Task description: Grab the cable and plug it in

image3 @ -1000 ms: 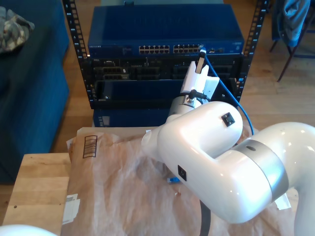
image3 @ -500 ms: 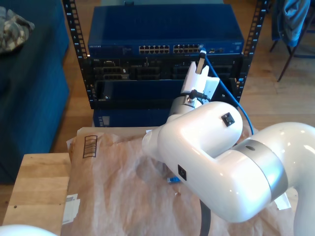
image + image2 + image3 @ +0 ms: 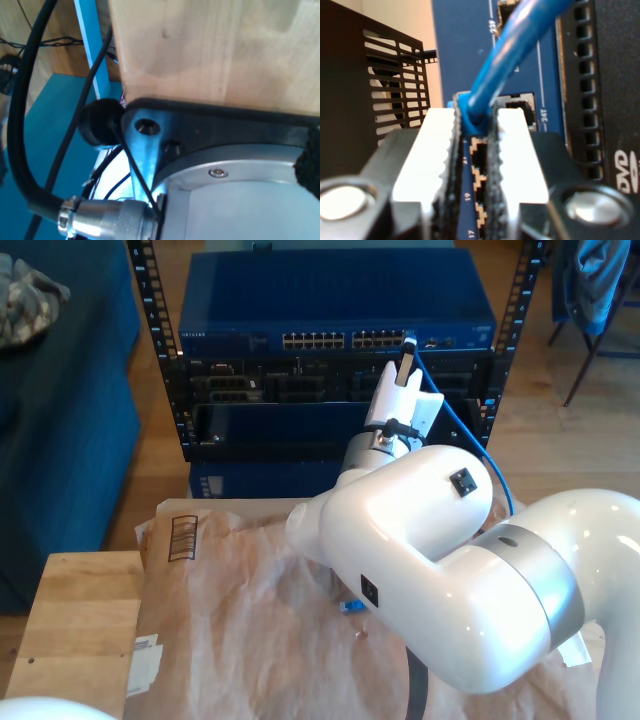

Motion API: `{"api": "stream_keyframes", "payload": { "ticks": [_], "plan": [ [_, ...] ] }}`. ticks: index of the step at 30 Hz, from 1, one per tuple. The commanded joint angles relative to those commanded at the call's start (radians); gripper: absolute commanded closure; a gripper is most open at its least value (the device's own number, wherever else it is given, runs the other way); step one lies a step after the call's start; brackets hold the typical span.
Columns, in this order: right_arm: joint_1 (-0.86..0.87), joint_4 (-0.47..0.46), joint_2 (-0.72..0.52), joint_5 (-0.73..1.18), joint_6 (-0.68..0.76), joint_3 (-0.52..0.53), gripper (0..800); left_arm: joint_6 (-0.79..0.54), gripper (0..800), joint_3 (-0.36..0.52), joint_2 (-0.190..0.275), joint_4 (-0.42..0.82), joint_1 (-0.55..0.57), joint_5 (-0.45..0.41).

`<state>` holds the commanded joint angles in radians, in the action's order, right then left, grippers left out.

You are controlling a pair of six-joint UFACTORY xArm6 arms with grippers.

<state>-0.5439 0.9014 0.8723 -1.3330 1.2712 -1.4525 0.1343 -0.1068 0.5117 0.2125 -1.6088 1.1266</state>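
Wood flooring surrounds the rack; the insertion step is in hand. My second gripper (image 3: pixel 474 145) has its fingers pinching the cable (image 3: pixel 512 55), plug at the switch (image 3: pixel 335 300) port row; next, a straight push. First gripper's fingers: wide open.

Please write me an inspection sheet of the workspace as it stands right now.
Surface: wooden table covered with crumpled brown paper.
Job's things: blue Ethernet cable, plug end at the network switch port row.
Clutter: white paper scraps; small blue piece on the paper.
Grippers: my second tool pinches the cable just behind its plug; my first tool is open.
Cables: thick black robot cable.
Surroundings: black rack, blue sofa, wooden floor.
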Motion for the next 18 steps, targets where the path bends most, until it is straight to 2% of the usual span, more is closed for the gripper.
{"api": "stream_keyframes", "payload": {
  "ticks": [18],
  "plan": [
    [0.005,0.000,0.009,0.012,0.000,-0.021,800,0.000,0,0.000,0.000,0.000,0.000,0.000]
  ]
}}
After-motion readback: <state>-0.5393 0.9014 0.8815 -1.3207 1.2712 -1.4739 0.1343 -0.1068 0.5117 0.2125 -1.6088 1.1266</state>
